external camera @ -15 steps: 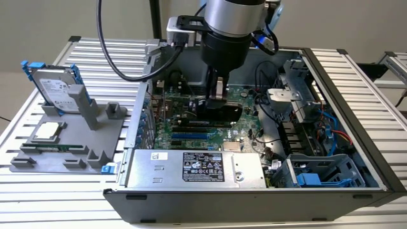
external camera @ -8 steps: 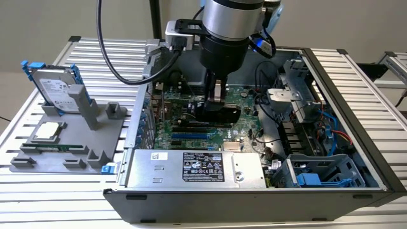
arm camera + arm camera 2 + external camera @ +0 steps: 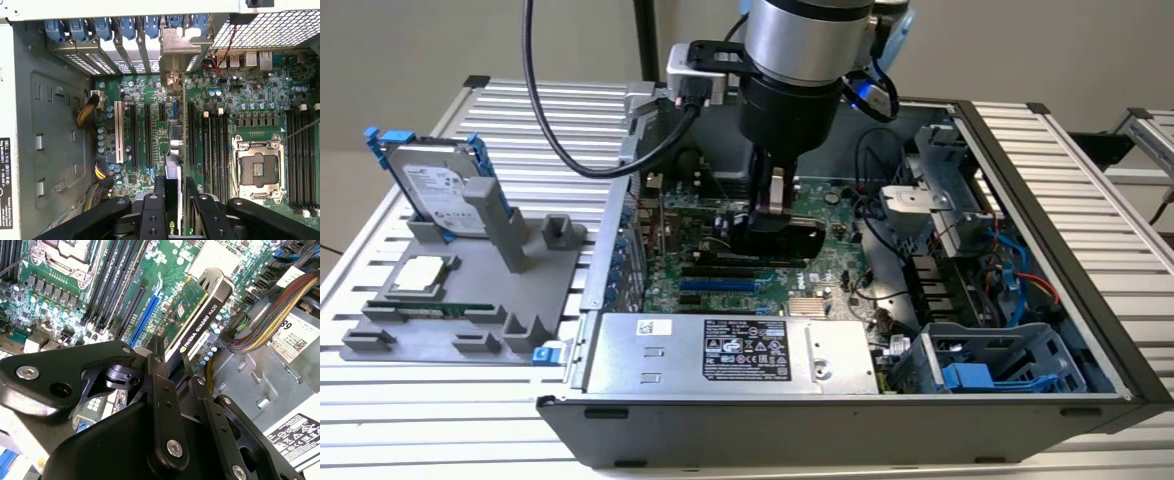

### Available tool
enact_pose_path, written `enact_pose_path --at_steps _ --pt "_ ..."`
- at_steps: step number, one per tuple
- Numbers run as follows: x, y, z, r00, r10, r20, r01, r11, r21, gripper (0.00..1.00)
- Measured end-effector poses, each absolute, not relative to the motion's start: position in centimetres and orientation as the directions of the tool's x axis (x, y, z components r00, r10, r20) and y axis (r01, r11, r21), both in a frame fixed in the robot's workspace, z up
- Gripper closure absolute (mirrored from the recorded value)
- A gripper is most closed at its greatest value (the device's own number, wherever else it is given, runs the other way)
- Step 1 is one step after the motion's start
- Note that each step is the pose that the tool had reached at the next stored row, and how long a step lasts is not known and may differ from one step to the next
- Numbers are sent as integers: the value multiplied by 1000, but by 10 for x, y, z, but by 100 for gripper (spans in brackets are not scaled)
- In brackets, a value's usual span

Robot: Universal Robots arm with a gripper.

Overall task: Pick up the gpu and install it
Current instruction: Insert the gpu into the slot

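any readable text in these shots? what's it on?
gpu, gripped in the pincer: white brand and model lettering along its black edge, legible, not quoted here.
power supply label: print too small to read.
hard drive label: too small to read.
case wall sticker: only partly legible.

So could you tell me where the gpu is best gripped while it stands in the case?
Probably by its upper long edge, from above: the gpu stands on edge over the motherboard, so its two flat faces suit opposing fingers. The gripper already clamps it there.
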State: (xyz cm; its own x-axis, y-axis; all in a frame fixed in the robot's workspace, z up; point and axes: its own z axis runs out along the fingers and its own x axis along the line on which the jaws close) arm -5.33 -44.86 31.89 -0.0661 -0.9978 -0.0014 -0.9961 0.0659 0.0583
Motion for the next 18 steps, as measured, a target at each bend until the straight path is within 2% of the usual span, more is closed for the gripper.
enact_pose_path --at_steps 18 --pt "-65 -449 304 -66 -998 -1 -996 66 58 100"
